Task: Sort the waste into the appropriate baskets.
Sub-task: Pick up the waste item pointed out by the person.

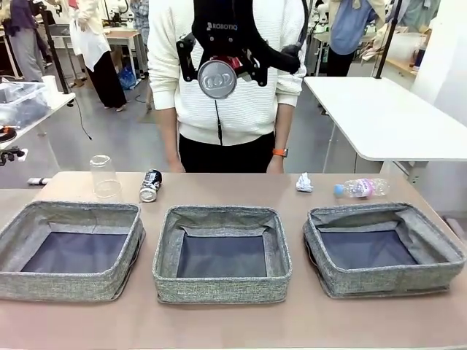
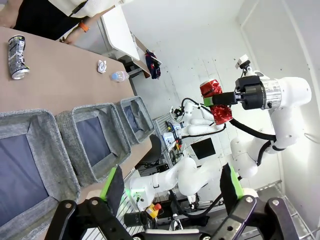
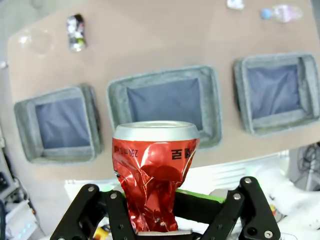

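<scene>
Lab workroom, white worktables (image 1: 387,117), grey floor (image 1: 124,142)

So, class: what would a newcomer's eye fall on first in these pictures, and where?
The crushed red can stands out first, clamped in the right gripper high in the air. Below, three grey baskets sit in a row along the near side of the table, with a clear cup, a black-and-silver can, a paper wad and a bottle beyond them.

"ROBOTIQ": white print on black body of right gripper (image 1: 217,76). On crushed red can (image 3: 150,170): black print, possibly "DEZ" plus Korean characters, creased, partly legible.
</scene>
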### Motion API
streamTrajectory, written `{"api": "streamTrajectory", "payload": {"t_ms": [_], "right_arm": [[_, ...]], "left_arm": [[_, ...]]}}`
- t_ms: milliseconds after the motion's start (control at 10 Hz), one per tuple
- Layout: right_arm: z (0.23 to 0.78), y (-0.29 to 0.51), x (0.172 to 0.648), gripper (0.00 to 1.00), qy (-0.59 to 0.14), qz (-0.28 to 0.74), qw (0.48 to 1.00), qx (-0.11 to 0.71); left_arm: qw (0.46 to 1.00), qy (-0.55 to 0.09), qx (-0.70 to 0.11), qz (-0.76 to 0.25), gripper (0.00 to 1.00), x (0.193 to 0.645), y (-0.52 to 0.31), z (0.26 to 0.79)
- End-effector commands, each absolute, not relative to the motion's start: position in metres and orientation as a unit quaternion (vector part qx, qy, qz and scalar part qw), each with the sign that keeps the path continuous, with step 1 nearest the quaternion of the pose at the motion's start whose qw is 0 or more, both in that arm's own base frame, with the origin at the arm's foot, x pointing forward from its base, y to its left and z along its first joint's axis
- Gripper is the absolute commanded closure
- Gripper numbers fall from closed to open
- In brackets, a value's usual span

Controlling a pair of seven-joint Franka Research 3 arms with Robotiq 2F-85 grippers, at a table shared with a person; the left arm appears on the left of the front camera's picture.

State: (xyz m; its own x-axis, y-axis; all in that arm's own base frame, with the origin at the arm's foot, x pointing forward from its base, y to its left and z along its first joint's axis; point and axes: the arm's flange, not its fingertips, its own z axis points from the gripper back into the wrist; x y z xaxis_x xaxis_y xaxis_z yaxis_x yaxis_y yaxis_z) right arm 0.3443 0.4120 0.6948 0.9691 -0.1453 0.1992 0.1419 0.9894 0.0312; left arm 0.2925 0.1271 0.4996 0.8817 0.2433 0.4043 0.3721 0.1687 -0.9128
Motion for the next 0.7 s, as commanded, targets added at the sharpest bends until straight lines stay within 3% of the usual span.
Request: {"api": "streamTrajectory", "payload": {"t_ms": [0,600], "right_arm": [[0.709,0.413,0.345,0.95,-0.113,-0.067,0.991,-0.013],[0.700,0.410,0.342,0.95,-0.104,-0.071,0.992,0.002]], "left_arm": [[0.719,-0.248,-0.648,-0.051,0.00,0.293,0.127,0.502],[0.719,-0.248,-0.648,-0.051,0.00,0.293,0.127,0.502]]}}
